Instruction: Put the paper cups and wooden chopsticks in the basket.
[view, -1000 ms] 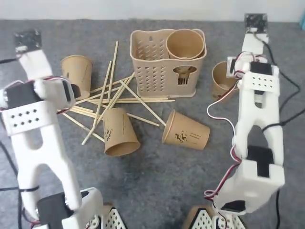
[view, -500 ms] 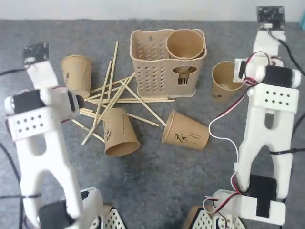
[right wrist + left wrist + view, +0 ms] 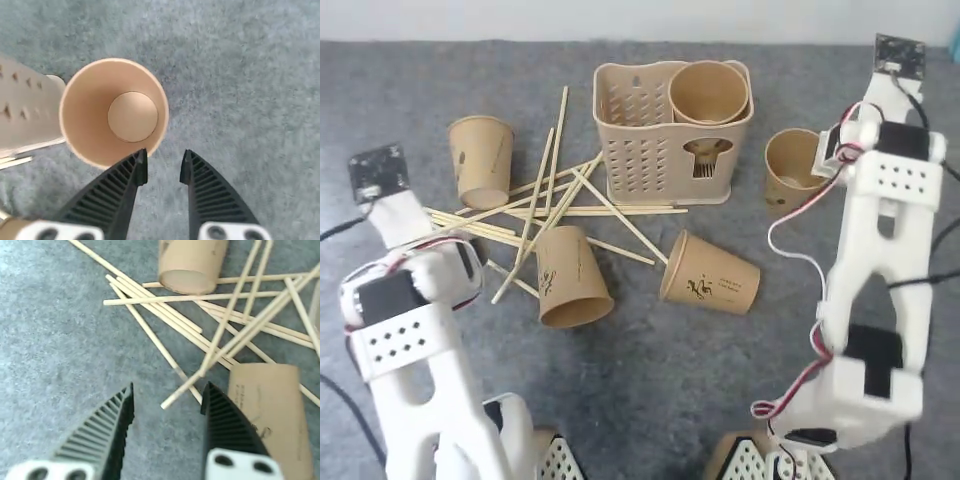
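Both parted: left gripper [image 3: 169,387] over chopsticks [image 3: 165,317], right gripper [image 3: 165,151] beside cup [image 3: 114,112]

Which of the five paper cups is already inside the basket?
The cup standing mouth up in the right-hand compartment of the basket. The other four are outside it, on the table.

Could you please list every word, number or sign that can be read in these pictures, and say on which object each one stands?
No text here is legible.
Brown paper cup on its side in front of the beige plastic basket: dark print, too small to read.
Brown paper cup lying in the middle: dark print, blurred, unreadable.
Brown paper cup at the far left: faint dark mark, unreadable.
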